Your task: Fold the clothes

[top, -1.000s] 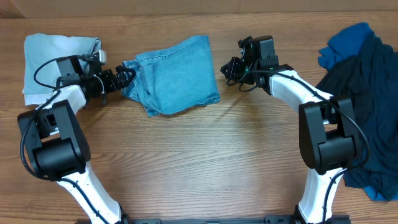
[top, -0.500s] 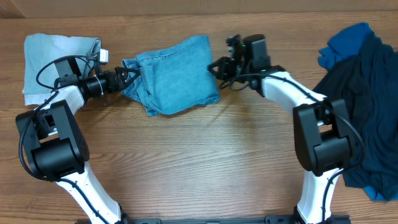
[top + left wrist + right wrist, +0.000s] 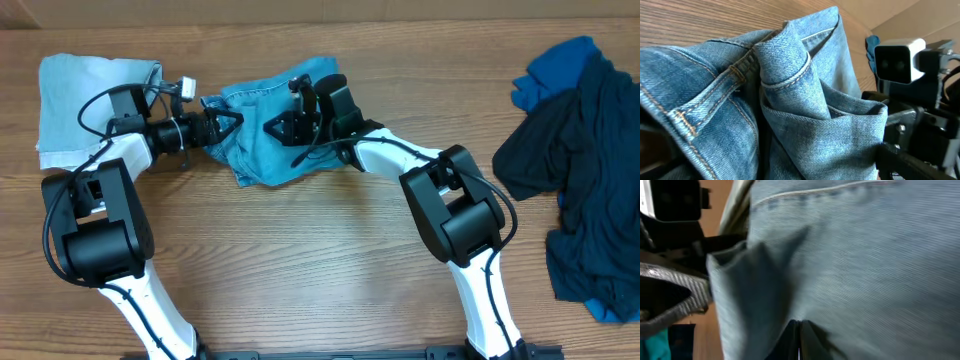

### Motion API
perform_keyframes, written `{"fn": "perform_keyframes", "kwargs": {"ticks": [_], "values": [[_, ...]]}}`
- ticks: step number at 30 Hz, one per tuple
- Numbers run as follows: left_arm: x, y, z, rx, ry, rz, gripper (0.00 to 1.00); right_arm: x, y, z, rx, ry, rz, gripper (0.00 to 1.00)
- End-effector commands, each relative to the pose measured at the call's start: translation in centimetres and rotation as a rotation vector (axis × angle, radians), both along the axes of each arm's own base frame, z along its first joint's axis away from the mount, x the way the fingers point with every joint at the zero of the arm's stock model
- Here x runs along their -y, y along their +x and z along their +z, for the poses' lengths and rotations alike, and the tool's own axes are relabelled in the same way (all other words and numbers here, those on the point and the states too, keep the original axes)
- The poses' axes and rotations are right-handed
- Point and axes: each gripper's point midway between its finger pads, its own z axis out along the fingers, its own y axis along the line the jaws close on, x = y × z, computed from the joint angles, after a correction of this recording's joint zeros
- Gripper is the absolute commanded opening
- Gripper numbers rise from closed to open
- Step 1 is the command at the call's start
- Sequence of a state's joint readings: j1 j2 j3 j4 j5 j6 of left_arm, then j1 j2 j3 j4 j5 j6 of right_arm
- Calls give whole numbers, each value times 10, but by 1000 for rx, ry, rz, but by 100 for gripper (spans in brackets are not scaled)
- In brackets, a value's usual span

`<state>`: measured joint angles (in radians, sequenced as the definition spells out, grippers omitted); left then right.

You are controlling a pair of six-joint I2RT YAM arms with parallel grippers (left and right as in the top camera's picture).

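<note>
The light-blue jeans [image 3: 262,150] lie folded and bunched at the table's back middle. In the left wrist view the jeans [image 3: 790,100] fill the frame, waistband and seams up close. My left gripper [image 3: 226,126] is open, its fingers spread around the jeans' left edge. My right gripper [image 3: 277,128] is shut and lies on top of the denim, near its middle. In the right wrist view the right gripper [image 3: 799,330] presses its closed tips against the jeans [image 3: 865,265], with no cloth seen between them. The two grippers are close together.
A paler folded denim piece [image 3: 85,95] lies at the back left, behind the left arm. A heap of black, navy and royal-blue garments [image 3: 580,170] covers the right side. Bare wooden table [image 3: 300,260] stretches across the front.
My right gripper has swept left from beside the jeans' right edge onto the denim. The left gripper has pushed slightly right into the jeans' left edge.
</note>
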<state>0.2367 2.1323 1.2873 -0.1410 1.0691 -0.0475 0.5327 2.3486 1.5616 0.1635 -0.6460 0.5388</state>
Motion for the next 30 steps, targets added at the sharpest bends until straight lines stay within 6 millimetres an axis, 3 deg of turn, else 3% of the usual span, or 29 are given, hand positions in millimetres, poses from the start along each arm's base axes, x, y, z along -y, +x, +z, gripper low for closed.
{"fn": "perform_keyframes", "kwargs": {"ticks": [1, 6, 10, 14, 19, 22, 24, 26, 30], "values": [[23, -2, -7, 0, 48, -42, 100, -11, -4, -16, -25, -8, 7, 4], [53, -2, -22, -22, 144, -69, 100, -9, -4, -21, -37, -32, -12, 4], [57, -5, -26, -44, 162, -69, 100, -8, -2, -18, -35, -23, -7, 4], [59, -6, -27, -50, 158, -73, 94, 9, 23, 12, -46, 46, -4, 4], [66, -7, -27, -49, 157, -88, 86, 81, 65, 28, -156, -29, -114, 4], [66, -7, -27, -49, 157, -88, 81, 120, 77, 44, -143, -114, -169, 4], [66, -7, -27, -55, 154, -84, 84, 160, 83, 38, -165, -254, -280, 4], [66, -7, -26, -56, 153, -84, 86, 191, 78, 14, -234, -381, -372, 4], [67, -7, -26, -63, 149, -80, 86, 221, 83, -7, -215, -539, -495, 4]]}}
